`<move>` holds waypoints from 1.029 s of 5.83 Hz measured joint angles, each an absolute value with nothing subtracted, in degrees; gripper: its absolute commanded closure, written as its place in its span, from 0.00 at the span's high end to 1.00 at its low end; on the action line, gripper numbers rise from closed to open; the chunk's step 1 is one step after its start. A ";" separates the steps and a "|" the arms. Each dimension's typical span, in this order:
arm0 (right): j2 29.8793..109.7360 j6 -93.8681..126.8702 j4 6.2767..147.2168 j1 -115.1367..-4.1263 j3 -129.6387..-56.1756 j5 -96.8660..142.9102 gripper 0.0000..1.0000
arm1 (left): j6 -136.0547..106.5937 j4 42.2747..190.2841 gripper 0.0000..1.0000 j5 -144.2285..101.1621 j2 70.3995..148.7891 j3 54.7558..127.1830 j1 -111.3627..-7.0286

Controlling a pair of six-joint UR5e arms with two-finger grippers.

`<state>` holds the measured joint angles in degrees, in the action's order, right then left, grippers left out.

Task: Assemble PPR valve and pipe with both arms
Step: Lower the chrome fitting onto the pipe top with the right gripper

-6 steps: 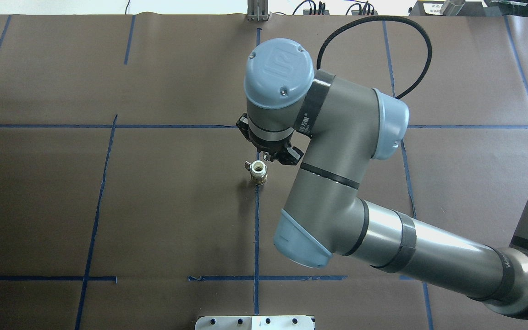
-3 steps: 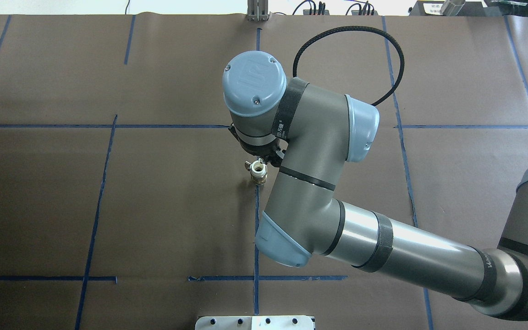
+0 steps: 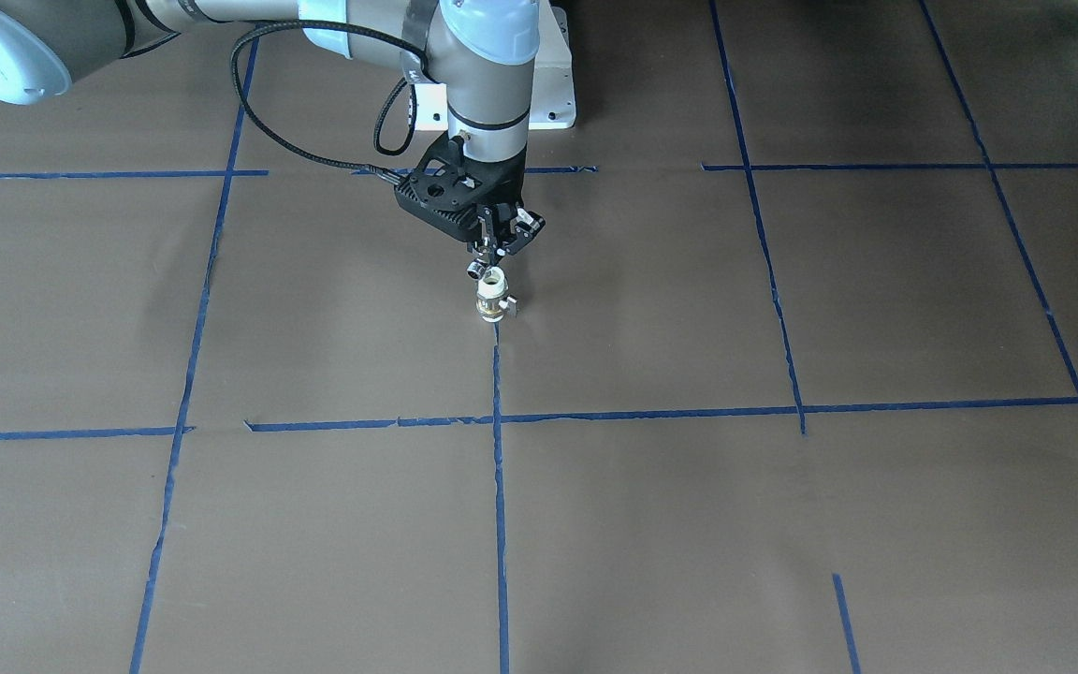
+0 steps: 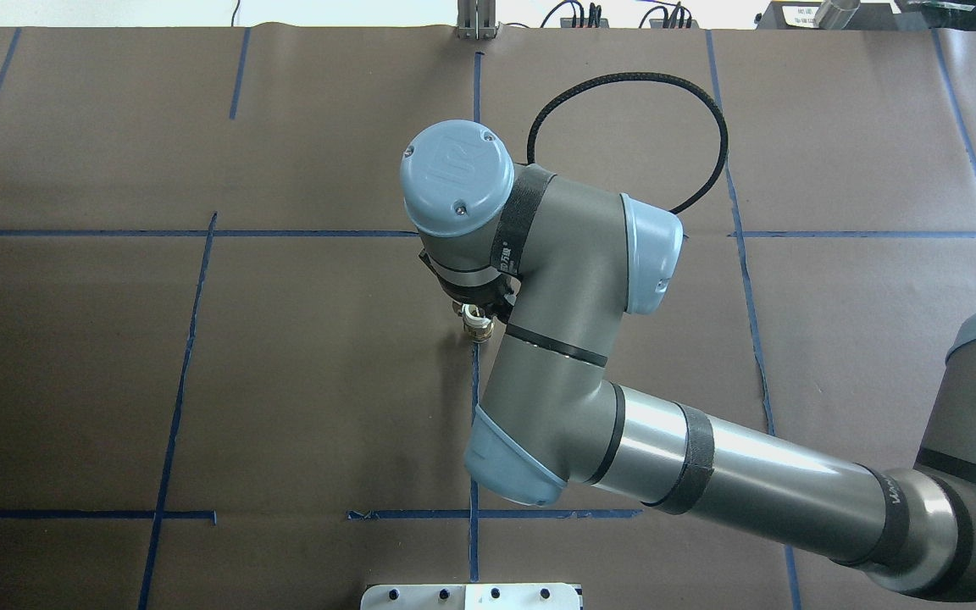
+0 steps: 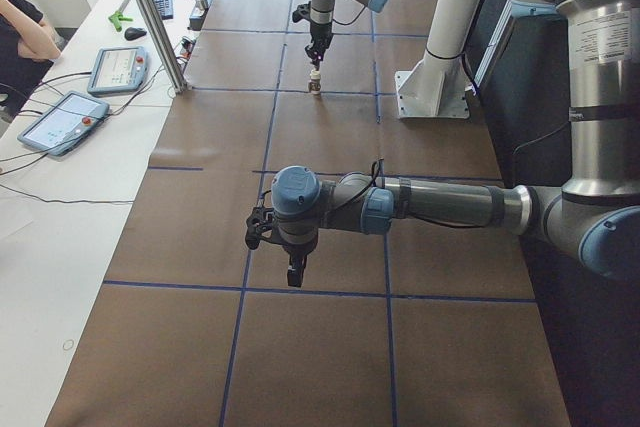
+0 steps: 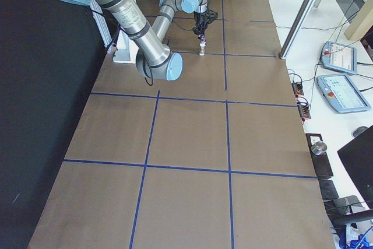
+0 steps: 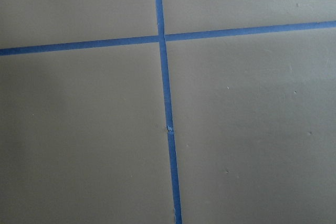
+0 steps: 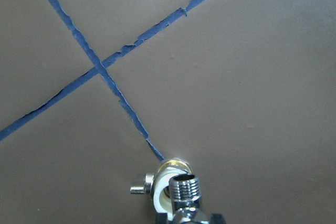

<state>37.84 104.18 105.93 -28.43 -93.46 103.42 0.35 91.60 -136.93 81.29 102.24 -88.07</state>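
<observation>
The PPR valve [image 3: 492, 301] stands upright on the brown table on a blue tape line, white end up, with its small handle to the side. My right gripper [image 3: 494, 251] hangs straight above it, shut on the chrome pipe [image 3: 474, 271]. In the right wrist view the pipe's threaded stub [image 8: 185, 187] sits just over the valve's white end [image 8: 161, 192]; I cannot tell if they touch. In the overhead view the wrist hides a small part of the valve [image 4: 476, 327]. My left gripper [image 5: 296, 272] hovers over bare table far from them; I cannot tell if it is open or shut.
Blue tape lines [image 4: 473, 440] divide the brown table cover. A white base plate [image 4: 471, 596] sits at the near edge. Control tablets [image 5: 60, 119] and an aluminium post [image 5: 150, 17] stand along the operators' side.
My right arm has lowered, bringing the gripper closer to the valve. The wrist now covers a small part of the valve in the overhead view.
</observation>
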 measured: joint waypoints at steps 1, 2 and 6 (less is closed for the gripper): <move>37.55 104.10 105.91 -28.40 -93.32 103.20 0.00 | 0.35 91.59 1.00 -136.93 81.39 102.19 -88.07; 37.39 104.07 105.76 -28.39 -93.28 102.95 0.00 | 0.35 91.58 1.00 -136.93 81.44 102.16 -88.07; 37.58 104.00 103.76 -28.39 -91.33 102.75 0.00 | 0.35 91.58 1.00 -136.87 81.57 102.07 -88.07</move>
